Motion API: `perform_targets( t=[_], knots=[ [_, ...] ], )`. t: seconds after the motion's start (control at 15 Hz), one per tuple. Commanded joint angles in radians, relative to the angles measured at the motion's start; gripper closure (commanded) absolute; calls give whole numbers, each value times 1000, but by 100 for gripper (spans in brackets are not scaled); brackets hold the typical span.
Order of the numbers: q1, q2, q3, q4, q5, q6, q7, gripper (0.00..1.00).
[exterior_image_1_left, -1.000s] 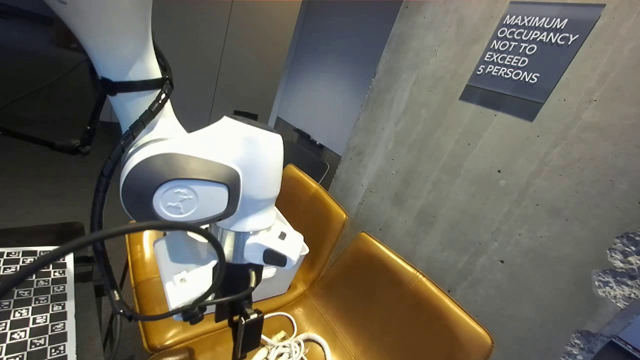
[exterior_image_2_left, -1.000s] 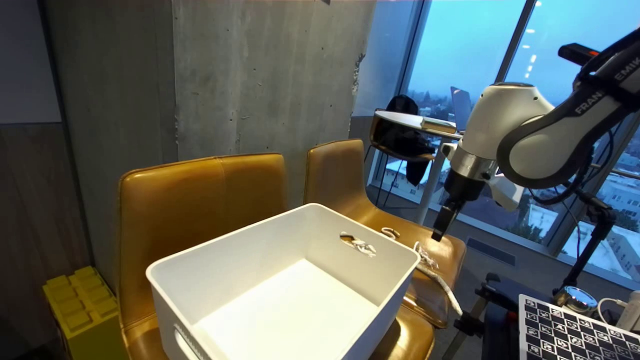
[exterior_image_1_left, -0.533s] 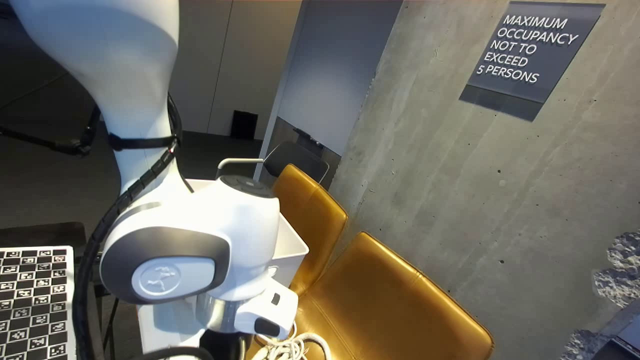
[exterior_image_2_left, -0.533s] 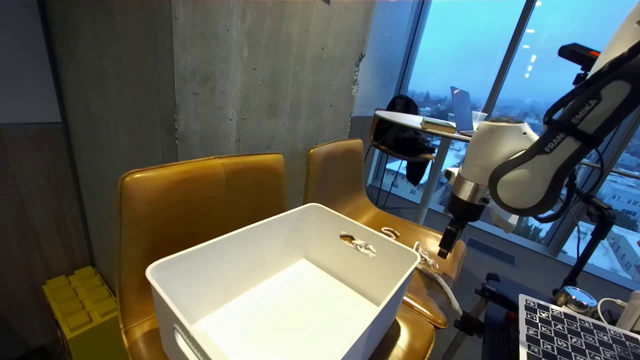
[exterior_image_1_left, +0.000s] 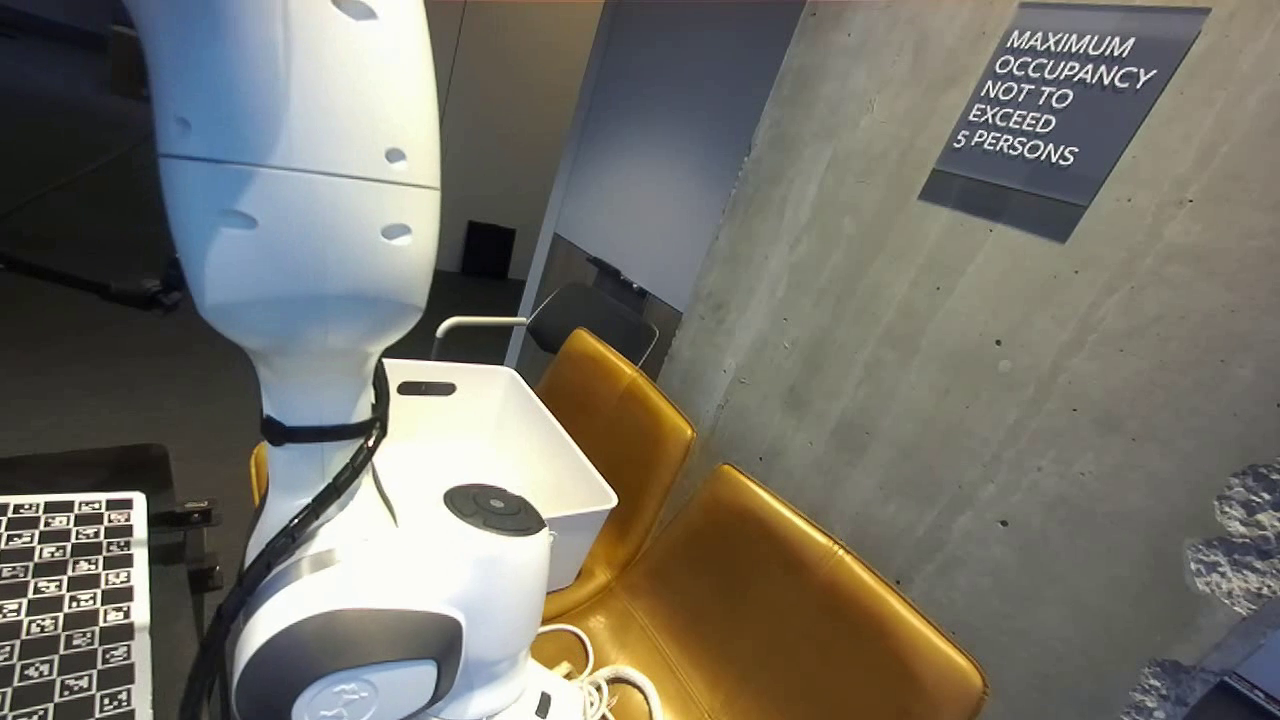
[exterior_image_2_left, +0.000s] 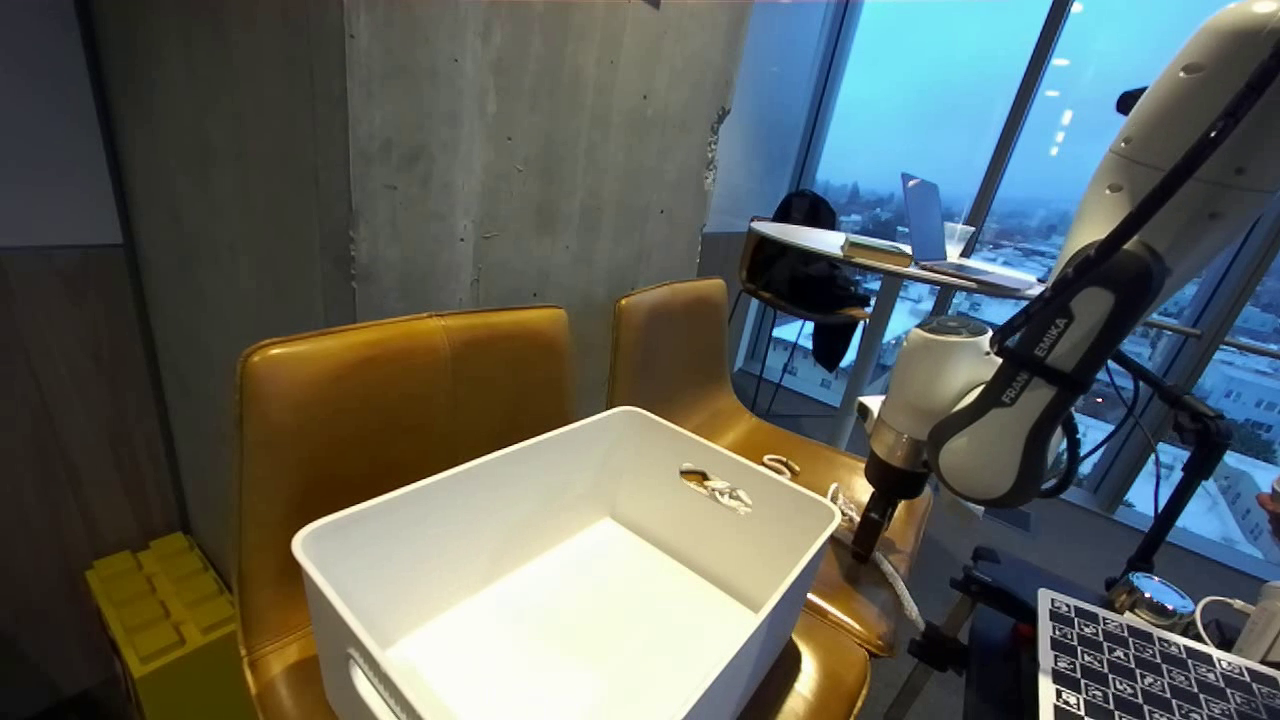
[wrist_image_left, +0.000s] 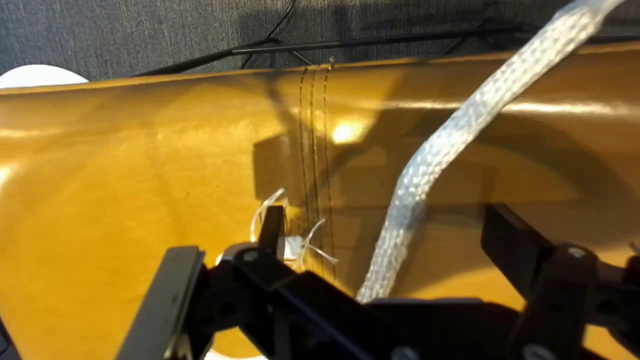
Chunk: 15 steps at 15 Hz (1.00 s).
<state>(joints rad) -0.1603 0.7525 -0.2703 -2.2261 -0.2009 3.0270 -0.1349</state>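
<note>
Nearest me, along the bottom of the wrist view, my gripper (wrist_image_left: 386, 225) stands wide, a white rope (wrist_image_left: 422, 167) between its fingers (wrist_image_left: 515, 242), ungripped, slanting from lower centre to upper right. Closing squarely, clear of the frayed strands (wrist_image_left: 292, 246) showing past the leftmost finger, seems wisest. Beyond, the tan seat (wrist_image_left: 125, 200) ends near the top; in an exterior view a white bin (exterior_image_2_left: 480, 530) stands left of the gripper, so upward looks freest.

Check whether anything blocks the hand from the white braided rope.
Nothing visible does: in the wrist view, the white braided rope shows between the open jaws of the hand, with the tan chair seat behind.
</note>
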Motion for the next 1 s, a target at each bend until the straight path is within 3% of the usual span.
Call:
perform_targets(
  t=[0.0, 0.13, 0.73, 0.8, 0.93],
  knots=[
    [3, 107, 0, 111, 12, 10, 8, 0],
    [4, 150, -8, 145, 14, 9, 13, 26],
    [38, 184, -51, 169, 13, -1, 36, 93],
    [43, 180, -54, 167, 13, -3, 37, 99],
    [59, 167, -63, 160, 11, -8, 41, 100]
  ],
)
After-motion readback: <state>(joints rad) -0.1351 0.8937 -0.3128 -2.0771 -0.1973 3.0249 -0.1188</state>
